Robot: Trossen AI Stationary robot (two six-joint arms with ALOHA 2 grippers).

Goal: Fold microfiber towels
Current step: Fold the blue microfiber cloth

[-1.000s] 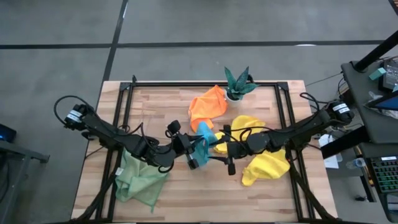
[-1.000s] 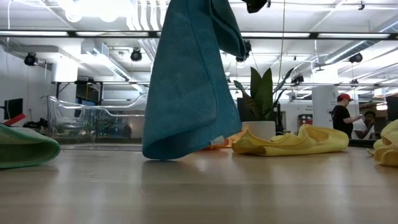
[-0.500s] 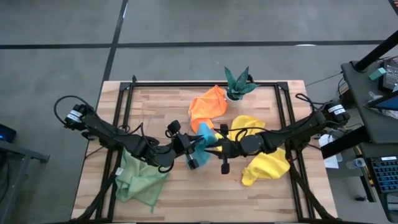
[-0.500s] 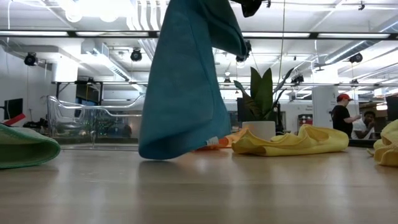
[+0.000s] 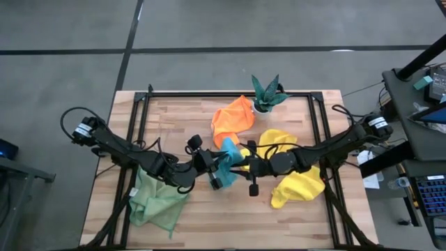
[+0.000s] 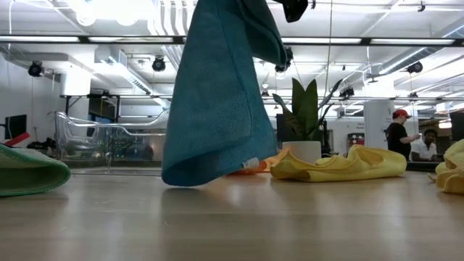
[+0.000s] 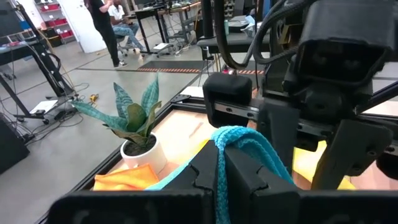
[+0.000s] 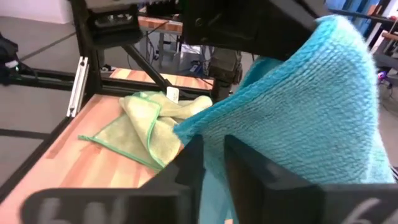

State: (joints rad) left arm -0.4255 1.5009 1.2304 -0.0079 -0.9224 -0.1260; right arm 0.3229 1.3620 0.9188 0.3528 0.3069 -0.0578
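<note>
Left gripper (image 5: 217, 176) clenched on the blue towel (image 6: 217, 94), right gripper (image 5: 245, 167) slightly open at its other edge, lifted mid-counter. Nothing looks folded; all five towels remain.

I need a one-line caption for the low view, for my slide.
Blue towel hangs above the wooden table, with a yellow towel and potted plant behind.

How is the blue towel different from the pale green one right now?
The blue towel hangs in the air, pinched by the left gripper; the pale green towel lies crumpled on the table, unheld. Blue hangs over mid-table; green lies near the left front corner. Both are soft plain cloths, still unfolded.
</note>
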